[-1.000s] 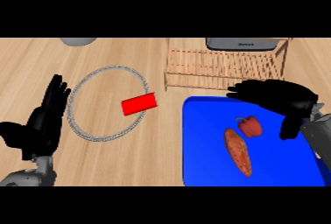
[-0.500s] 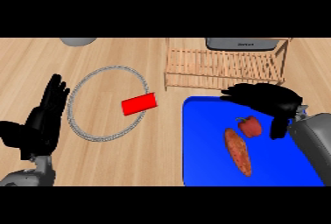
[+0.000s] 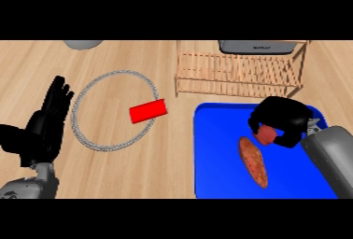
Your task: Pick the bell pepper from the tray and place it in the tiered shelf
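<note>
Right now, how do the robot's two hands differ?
The left hand is open, fingers straight, resting over bare counter; the right hand curls around the red bell pepper on the blue tray. The left holds nothing. Both are black.

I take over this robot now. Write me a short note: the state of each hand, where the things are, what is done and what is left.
Right hand: over the blue tray, fingers curled round the bell pepper.
Left hand: open, resting at the left edge.
Bell pepper: at the tray, not yet moved away. A long brown vegetable lies beside it.
Tiered shelf: behind the tray.
Left: carry the pepper to the shelf and release.
</note>
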